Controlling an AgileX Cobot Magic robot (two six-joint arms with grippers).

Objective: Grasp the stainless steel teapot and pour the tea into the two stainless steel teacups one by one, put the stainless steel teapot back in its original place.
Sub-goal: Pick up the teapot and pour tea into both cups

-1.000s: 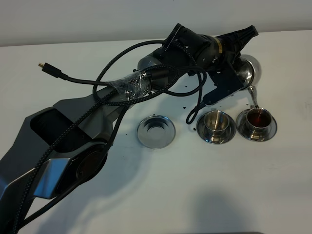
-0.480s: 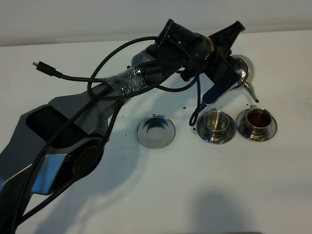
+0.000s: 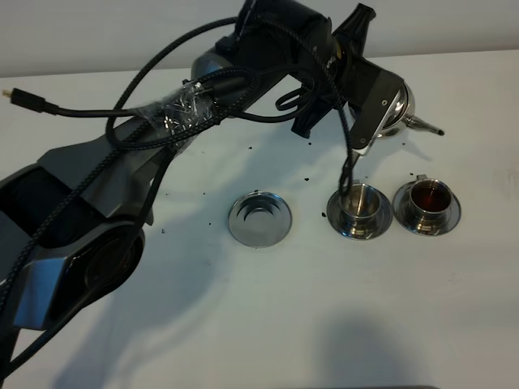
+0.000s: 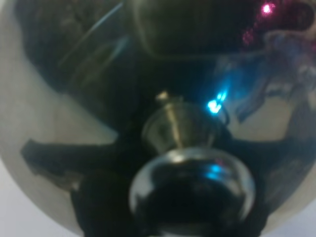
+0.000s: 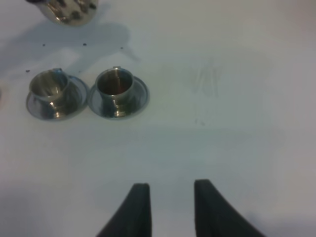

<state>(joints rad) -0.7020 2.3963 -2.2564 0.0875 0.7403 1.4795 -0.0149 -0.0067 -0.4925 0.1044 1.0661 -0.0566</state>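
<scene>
Your left pincer [image 3: 375, 104] is closed on the stainless steel teapot [image 3: 403, 107], held above the bench [image 3: 324, 308] behind the empty teacup [image 3: 358, 204] and the filled teacup [image 3: 427, 198] (red tea inside). Your right pincer [image 5: 171, 195] hangs parted, gripping nothing.

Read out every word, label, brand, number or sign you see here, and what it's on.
None: no readable text shows on the teapot, the tea-filled teacup, the other teacup, the empty saucer, the arm or the table. The left wrist view is too blurred to tell.
</scene>
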